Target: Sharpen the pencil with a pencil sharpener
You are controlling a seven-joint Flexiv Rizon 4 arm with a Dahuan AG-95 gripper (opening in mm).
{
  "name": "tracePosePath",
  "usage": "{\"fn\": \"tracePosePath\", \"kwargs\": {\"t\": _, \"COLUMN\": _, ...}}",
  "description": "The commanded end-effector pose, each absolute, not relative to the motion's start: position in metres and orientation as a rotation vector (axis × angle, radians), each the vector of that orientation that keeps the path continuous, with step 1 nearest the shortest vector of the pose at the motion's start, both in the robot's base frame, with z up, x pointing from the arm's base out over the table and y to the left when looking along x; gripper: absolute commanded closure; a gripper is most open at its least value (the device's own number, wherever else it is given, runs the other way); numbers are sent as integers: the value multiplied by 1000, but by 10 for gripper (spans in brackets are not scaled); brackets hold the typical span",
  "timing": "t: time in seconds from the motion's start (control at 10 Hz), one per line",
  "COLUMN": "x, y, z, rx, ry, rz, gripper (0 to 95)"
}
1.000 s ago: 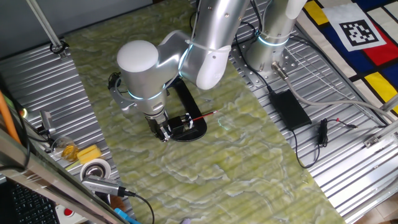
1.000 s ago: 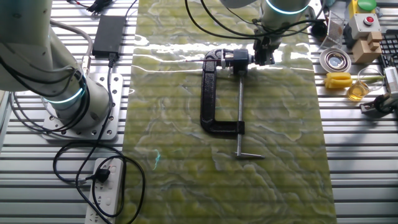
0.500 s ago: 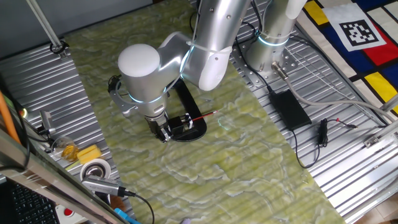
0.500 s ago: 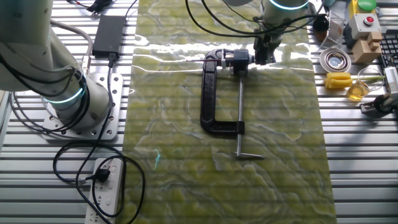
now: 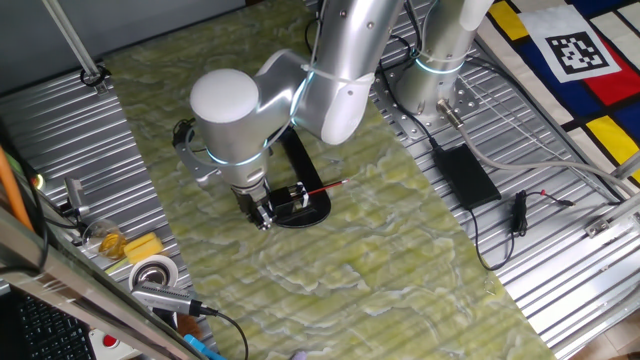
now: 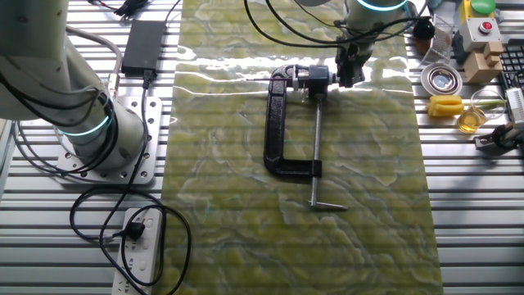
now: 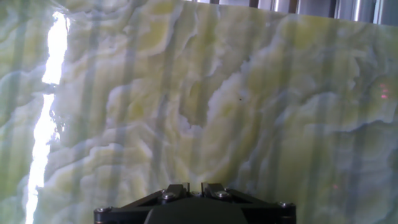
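While the arm has barely stirred over the last second, only a slight drift showing in both fixed views, the hand (image 5: pixel 262 213) hangs low over the green marbled mat (image 5: pixel 400 260) on the counter (image 5: pixel 90 140), pressed close against the near end of the C-clamp (image 5: pixel 300 205). Whether its fingers are spread or clamped on a part of the device cannot be told: the wrist hides them from the side, and the hand view shows only mat beyond the housing. Just past the clamp, on the side away from the hand, the red pencil (image 5: pixel 325 187) lies with one end at the black base and the other pointing outward. With so little movement, the work appears to be either in slow progress or paused at the device, not finished.
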State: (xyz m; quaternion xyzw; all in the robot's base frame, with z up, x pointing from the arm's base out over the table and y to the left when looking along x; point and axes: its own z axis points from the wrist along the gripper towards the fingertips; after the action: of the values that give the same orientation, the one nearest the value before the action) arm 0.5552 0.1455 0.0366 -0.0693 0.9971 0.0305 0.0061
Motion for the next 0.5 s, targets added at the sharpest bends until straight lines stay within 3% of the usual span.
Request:
{"fn": "tracePosePath", "kwargs": {"t": 0.1, "x": 559, "y": 148, "z": 37, "rx": -215, "ry": 3127, "rz": 81, "gripper": 950}}
{"fn": "tracePosePath", "kwargs": {"t": 0.5, "x": 560, "y": 146, "z": 36, "rx": -225, "ry": 3124, "rz": 62, "gripper": 950}}
